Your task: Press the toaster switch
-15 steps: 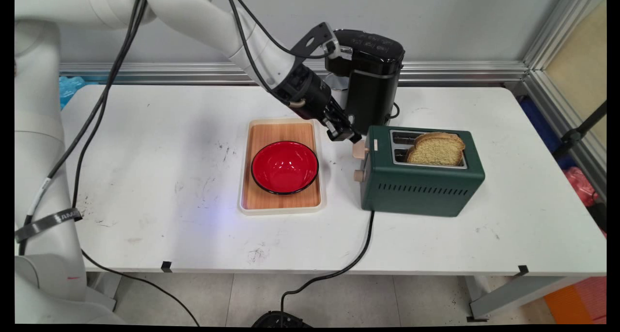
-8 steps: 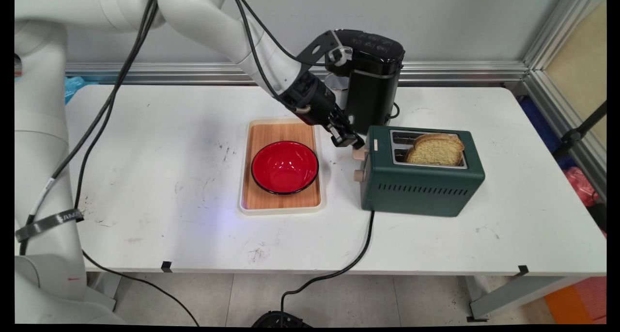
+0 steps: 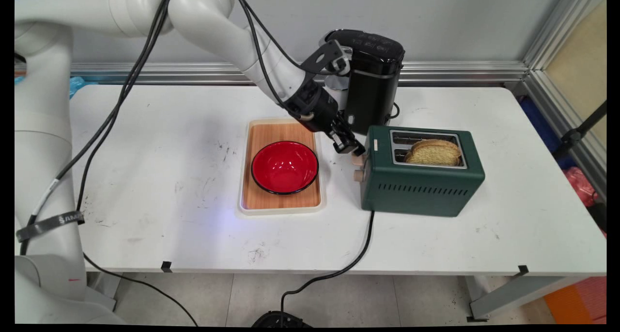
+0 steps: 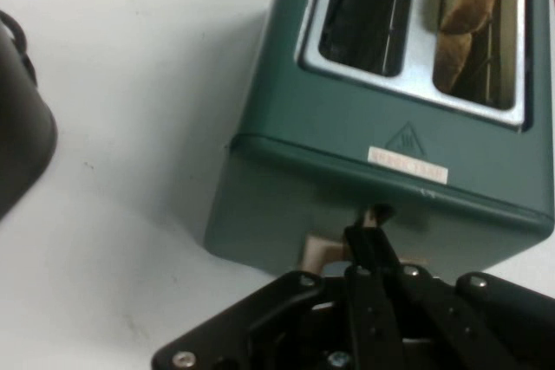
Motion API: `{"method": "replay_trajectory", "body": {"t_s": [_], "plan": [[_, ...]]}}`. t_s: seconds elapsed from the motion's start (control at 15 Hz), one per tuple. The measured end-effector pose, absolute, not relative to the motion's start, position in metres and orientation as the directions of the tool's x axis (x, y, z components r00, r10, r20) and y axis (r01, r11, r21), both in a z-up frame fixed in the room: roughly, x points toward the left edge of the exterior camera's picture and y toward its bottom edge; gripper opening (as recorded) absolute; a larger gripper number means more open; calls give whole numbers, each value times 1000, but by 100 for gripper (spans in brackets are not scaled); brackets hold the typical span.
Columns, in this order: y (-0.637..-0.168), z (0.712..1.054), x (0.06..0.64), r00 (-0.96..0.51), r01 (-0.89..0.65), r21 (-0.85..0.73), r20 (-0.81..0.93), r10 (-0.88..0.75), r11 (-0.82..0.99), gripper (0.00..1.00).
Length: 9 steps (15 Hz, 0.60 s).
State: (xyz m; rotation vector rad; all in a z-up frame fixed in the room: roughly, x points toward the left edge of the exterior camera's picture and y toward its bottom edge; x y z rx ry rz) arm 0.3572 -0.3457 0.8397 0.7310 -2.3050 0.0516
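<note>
- Presently, claw [image 3: 357,151] [image 4: 371,230] clenched, fingers together, pressing on the beige lever [image 3: 358,160] at the left end of the green toaster [image 3: 421,186] [image 4: 347,171], right of centre frame.
- Toast [image 3: 433,151] [image 4: 464,19] sits low in the near slot.
- Red bowl [image 3: 285,167] on tray [image 3: 256,203], left of toaster.
- Black appliance [image 3: 370,80] behind, on tabletop [image 3: 145,152].

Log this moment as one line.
gripper shut, pressing down toaster lever | toaster green, bread slice sunk lower in near slot | red bowl on wooden tray
</note>
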Motion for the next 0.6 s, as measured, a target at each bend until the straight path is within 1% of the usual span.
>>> {"method": "replay_trajectory", "body": {"t_s": [0.6], "plan": [[-339,819,363,-609,-517,172,615,-501,838,0]]}}
